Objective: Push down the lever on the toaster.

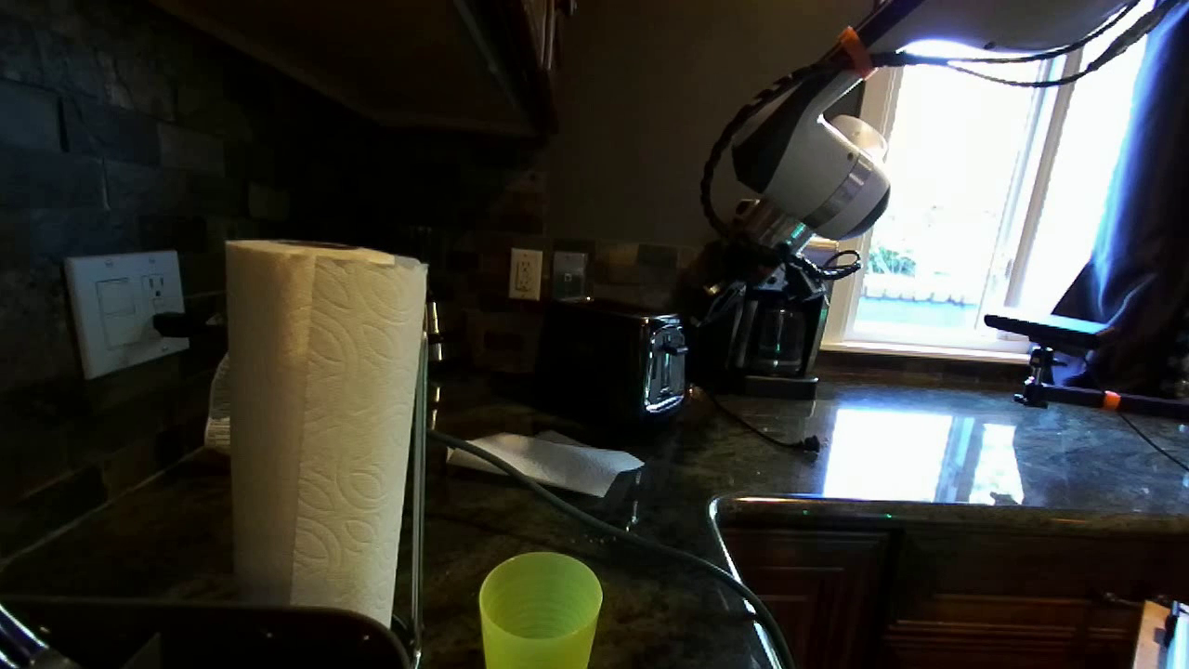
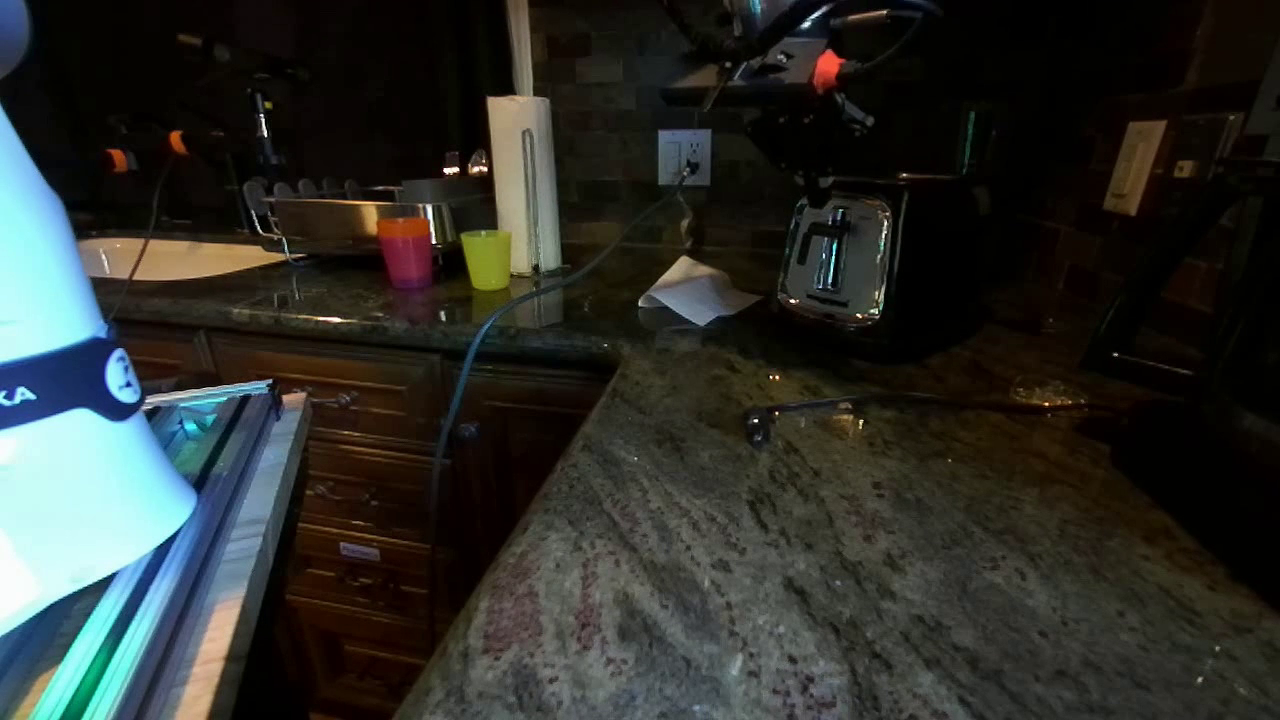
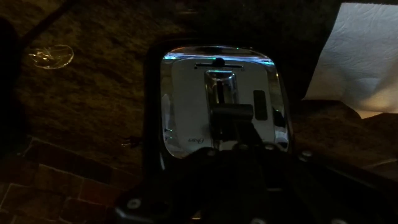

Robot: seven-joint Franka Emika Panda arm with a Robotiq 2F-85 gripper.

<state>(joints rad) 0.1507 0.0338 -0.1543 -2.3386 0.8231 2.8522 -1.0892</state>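
The black toaster (image 1: 604,362) with a chrome-framed front stands on the dark stone counter. It shows in both exterior views (image 2: 920,265) and from above in the wrist view (image 3: 189,102). Its lever (image 2: 828,232) is a dark tab in the upper part of the slot; it also shows in the wrist view (image 3: 233,112). My gripper (image 2: 818,186) points down just above the toaster's front top edge. In the wrist view the fingers (image 3: 250,133) look shut together, empty, and overlap the lever's upper side. The picture is too dark to tell whether they touch it.
A crumpled paper towel (image 2: 700,290) lies beside the toaster. A loose plug and cord (image 2: 757,427) lie on the counter in front. A coffee maker (image 1: 776,334) stands close by. A paper towel roll (image 1: 320,427) and a yellow-green cup (image 1: 541,613) stand farther along the counter.
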